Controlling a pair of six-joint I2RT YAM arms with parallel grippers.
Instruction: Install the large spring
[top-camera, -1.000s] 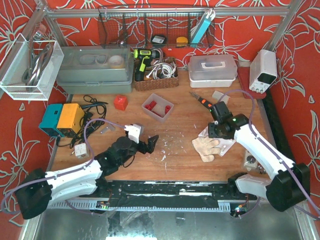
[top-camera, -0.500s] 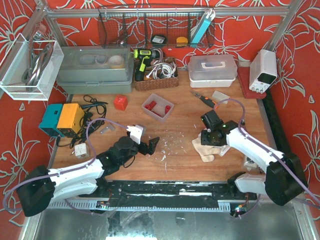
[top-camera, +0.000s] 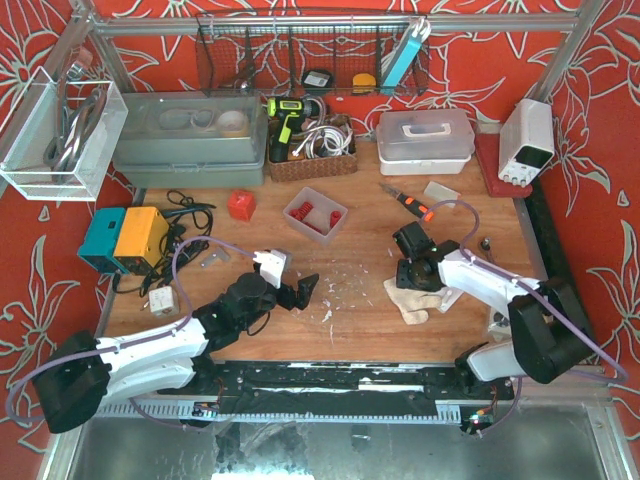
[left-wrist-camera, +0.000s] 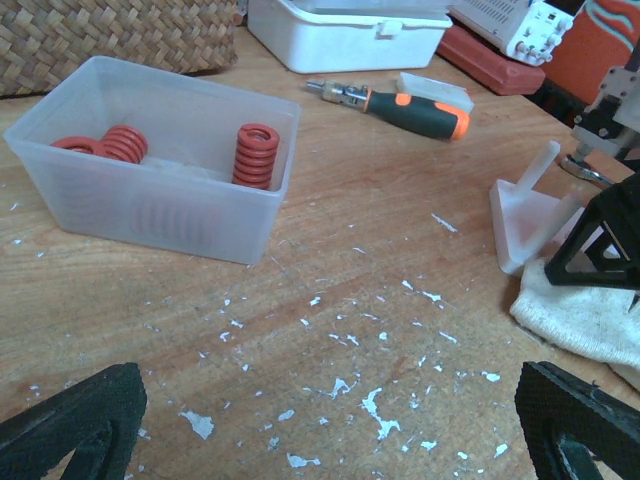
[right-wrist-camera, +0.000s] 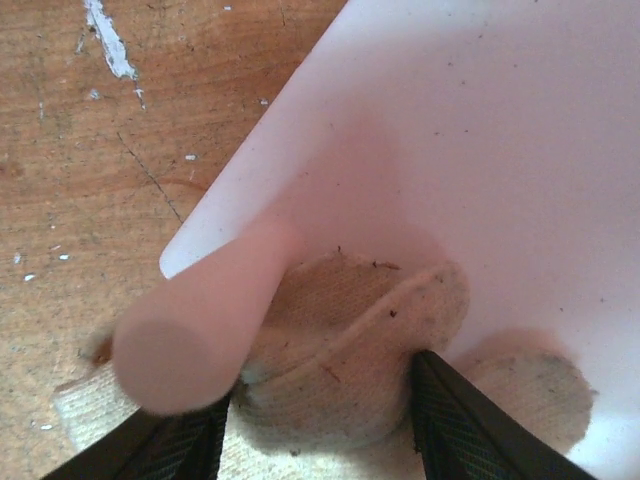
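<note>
Red springs lie in a clear tub (left-wrist-camera: 150, 200) (top-camera: 315, 215); the tallest spring (left-wrist-camera: 256, 155) stands upright at its right end. My left gripper (left-wrist-camera: 330, 420) (top-camera: 300, 290) hovers open over bare wood in front of the tub, nothing between its fingers. A white plate (right-wrist-camera: 480, 120) (left-wrist-camera: 525, 225) with an upright peg (right-wrist-camera: 200, 310) rests partly under a beige glove (right-wrist-camera: 350, 350) (top-camera: 415, 295). My right gripper (right-wrist-camera: 320, 430) (top-camera: 408, 272) is down at the plate's edge, its fingers pressed on either side of a bunched fold of the glove.
An orange-handled screwdriver (top-camera: 412, 203) lies behind the right gripper. A white lidded box (top-camera: 425, 135), a wicker basket (top-camera: 310, 150) and a power supply (top-camera: 527, 140) line the back. A red block (top-camera: 240, 205) and a teal-yellow box (top-camera: 125, 238) sit left. White flakes litter the wood.
My right gripper has moved left and toward the near edge, over the glove and plate. The left arm has barely shifted.
</note>
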